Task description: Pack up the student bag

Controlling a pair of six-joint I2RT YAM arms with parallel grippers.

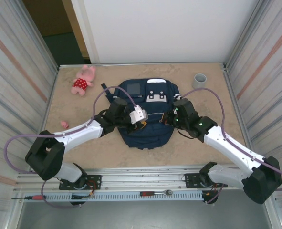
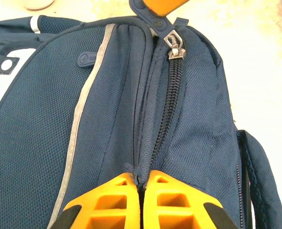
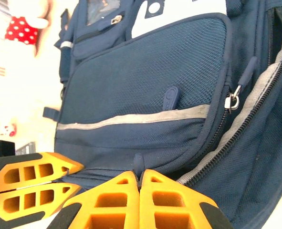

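The navy student bag (image 1: 148, 102) lies flat in the middle of the table, and both grippers meet over its lower half. My left gripper (image 2: 141, 179) is shut on a fold of the bag's fabric (image 2: 145, 164) beside a closed zipper (image 2: 172, 95). My right gripper (image 3: 140, 177) is shut on a navy zipper pull (image 3: 138, 162). That pull leads to the metal slider (image 2: 175, 45) at the far end of this zipper. In the right wrist view the left gripper's fingers (image 3: 36, 188) sit close by at lower left. A side compartment (image 3: 255, 109) gapes open and shows grey lining.
A pink plush toy (image 1: 84, 80) lies at the back left, with a small pink object (image 1: 64, 124) near the left arm. A grey cup (image 1: 200, 79) stands at the back right. A screwdriver (image 1: 33, 196) and a ratchet (image 1: 157, 192) rest on the front rail. Corrugated walls close in both sides.
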